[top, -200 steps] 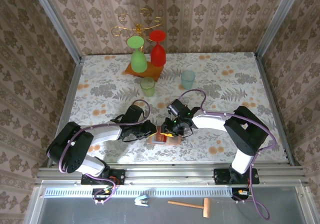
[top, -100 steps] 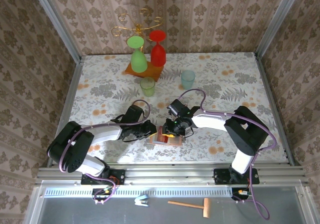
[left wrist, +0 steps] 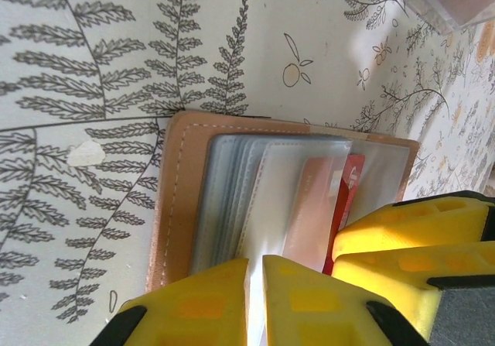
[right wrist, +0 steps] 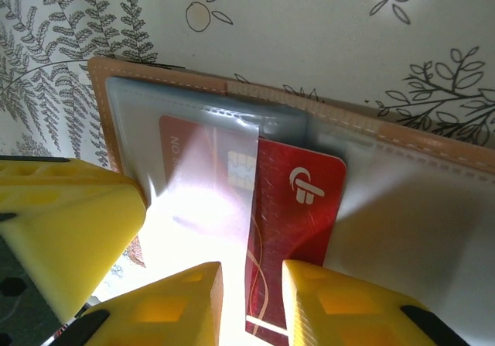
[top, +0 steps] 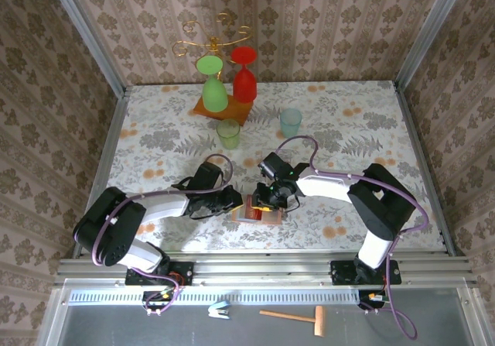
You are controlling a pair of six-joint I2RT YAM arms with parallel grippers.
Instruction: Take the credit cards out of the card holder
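Right end effector (right wrist: pixel 251 299) is open over red credit card (right wrist: pixel 290 238) half-out of open tan card holder (right wrist: pixel 402 137); left end effector (left wrist: pixel 255 299) is slightly open at clear sleeve.

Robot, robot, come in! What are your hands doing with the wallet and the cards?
Left gripper slightly open at card holder's clear sleeves. Right gripper part open over red credit card, half out of its pocket. Nothing blocking.

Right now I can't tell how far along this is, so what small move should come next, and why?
Probably the right fingers should draw the red card further out of the holder. They straddle its edge, it is partly out of the clear sleeve, and the left fingers are at a sleeve page.
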